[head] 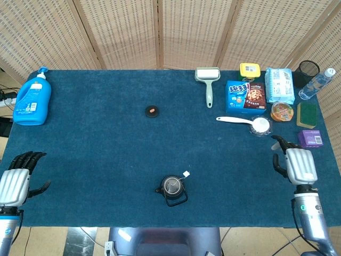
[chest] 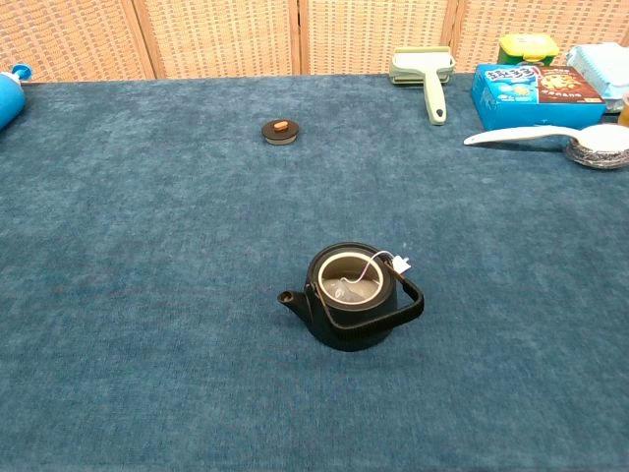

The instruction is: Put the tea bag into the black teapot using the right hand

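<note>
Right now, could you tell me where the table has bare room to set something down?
Bare cloth lies between the detergent bottle, the small lid and the teapot. The far right corner around the cookie box and spoon is crowded.

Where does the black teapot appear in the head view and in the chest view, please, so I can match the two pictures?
Head view: the black teapot sits low and central, near the table's front edge.
Chest view: the black teapot is just right of centre, its spout pointing left, the tea bag inside.
Shared landmark: the small round lid lies beyond the teapot and slightly to its left in both views.
</note>
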Controlling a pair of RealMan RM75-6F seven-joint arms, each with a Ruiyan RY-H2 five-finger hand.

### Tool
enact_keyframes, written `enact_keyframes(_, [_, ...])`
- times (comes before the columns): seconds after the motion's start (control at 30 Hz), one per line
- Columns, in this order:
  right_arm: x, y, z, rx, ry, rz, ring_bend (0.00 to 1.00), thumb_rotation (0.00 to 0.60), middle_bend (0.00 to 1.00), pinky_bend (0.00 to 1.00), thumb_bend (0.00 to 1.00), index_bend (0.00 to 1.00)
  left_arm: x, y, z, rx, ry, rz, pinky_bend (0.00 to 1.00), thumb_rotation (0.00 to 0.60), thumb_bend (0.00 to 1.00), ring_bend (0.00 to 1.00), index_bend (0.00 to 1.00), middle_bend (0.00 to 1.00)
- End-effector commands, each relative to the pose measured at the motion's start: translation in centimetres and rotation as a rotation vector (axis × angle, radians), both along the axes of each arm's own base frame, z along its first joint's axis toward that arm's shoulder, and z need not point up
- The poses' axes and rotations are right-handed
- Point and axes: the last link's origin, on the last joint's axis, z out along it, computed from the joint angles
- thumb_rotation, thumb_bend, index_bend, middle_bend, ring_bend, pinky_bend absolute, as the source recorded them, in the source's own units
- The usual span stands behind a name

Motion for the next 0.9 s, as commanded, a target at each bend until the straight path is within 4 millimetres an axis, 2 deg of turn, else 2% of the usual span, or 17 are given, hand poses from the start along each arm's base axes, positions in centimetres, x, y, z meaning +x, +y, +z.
enact_keyframes(0.03, [-1.5,1.3,-0.2,-0.069,0.005,-0.043,0.44,0.600,0.41,0.46,0.62,0.23,-0.1,0.0,-0.5,-0.001,-0.011,0.012,0.11,0.600,0.26,0.12,0.18,0.20])
enact_keyframes(0.2, [-2.6,2.9,-0.4,-0.092,-0.007,-0.072,0.44,0.600,0.41,0.45,0.62,0.25,0.2,-0.3,-1.3,-0.026,-0.020,0.012,0.11,0.600,0.26,0.12,0.18,0.20])
enact_keyframes(0.37, [-3.4,5.3,0.3,-0.126,-0.018,-0.066,0.44,0.600,0.42,0.44,0.62,0.28,0.5,-1.5,-0.9,-0.010,-0.026,0.014,0.11,0.600,0.26,0.12,0.18,0.20])
enact_keyframes(0.67, [-3.4,6.9,-0.4,-0.052,-0.045,-0.033,0.42,0.600,0.42,0.42,0.61,0.28,0.6,-3.1,-0.7,-0.055,0.005,0.070,0.11,0.600,0.26,0.12,0.18,0.20])
enact_keyframes(0.9, [-3.4,6.9,-0.3,-0.057,-0.063,-0.018,0.42,0.600,0.42,0.41,0.61,0.28,1.1,-3.2,-0.1,-0.014,-0.005,0.053,0.11,0.600,0.26,0.12,0.18,0.20])
